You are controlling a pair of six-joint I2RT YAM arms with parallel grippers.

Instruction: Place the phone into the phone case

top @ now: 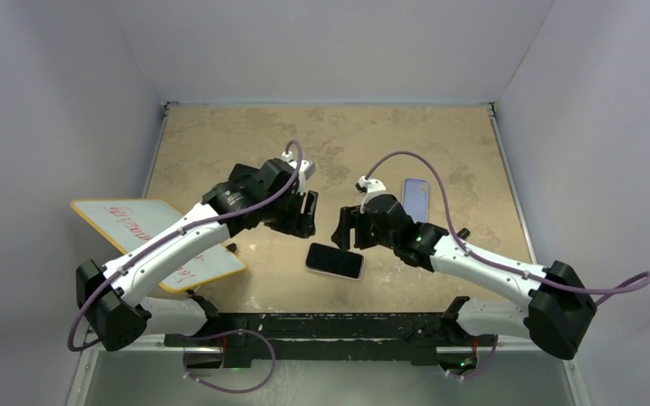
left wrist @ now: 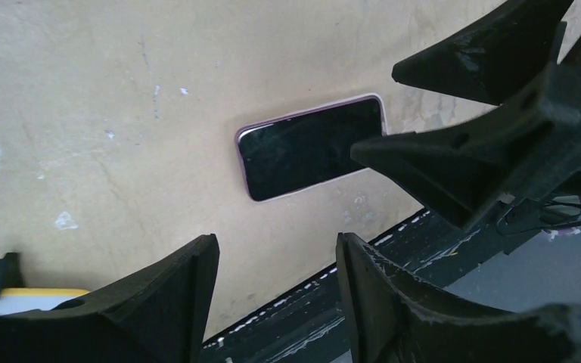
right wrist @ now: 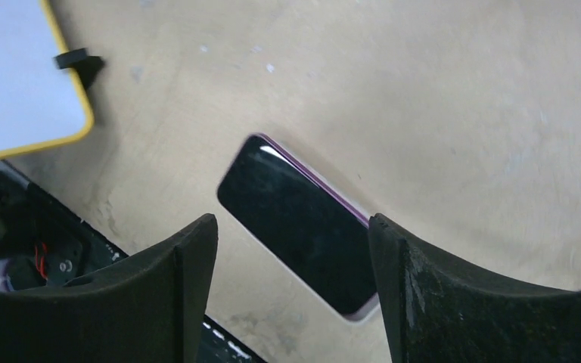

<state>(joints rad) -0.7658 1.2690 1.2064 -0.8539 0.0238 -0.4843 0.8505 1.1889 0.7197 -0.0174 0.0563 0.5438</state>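
Here the phone lies screen-up, lengthwise left-right; left hand and right hand gape empty.

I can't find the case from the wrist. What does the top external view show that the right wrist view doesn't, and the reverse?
Only the top external view: the phone case lying flat on the table beside the right arm, and the left hand. Only the right wrist view: the purplish side edge of the phone, seen close. Both: the phone lying screen up, the yellow-rimmed whiteboard, and the open right hand, holding nothing.
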